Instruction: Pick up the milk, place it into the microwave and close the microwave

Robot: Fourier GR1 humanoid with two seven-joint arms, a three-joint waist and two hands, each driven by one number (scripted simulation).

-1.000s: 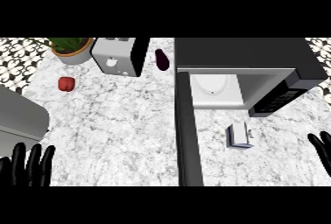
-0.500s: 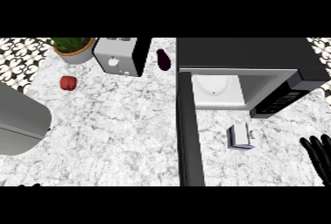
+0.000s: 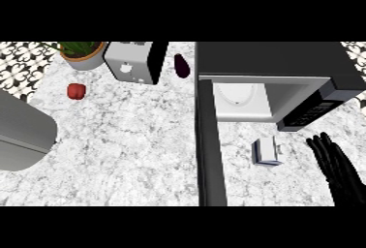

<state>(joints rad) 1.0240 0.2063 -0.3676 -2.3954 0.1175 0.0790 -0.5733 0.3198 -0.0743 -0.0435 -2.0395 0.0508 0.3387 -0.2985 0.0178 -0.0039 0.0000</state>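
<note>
Fingers of the right hand are noted as straight and lying close side by side, pointing far-left, with nothing held or pinched. This hand is placed at the near right of the counter, and is judged to be lined up for an approach to the milk. The left hand is not in view.

A milk carton is recorded upright on the counter, just left of the fingertips and apart from them. It is positioned near the front of the microwave, to the right of the open door. That door is swung fully out toward the near edge, so the cavity is left accessible for loading. A white turntable plate is seen inside, with nothing on it.

The pick-up is judged not yet begun. A sideways grasp would be required, then a short carry to the far side into the cavity.

At the far left, a toaster, an aubergine, a potted plant and a red pepper are well apart from the working path.
</note>
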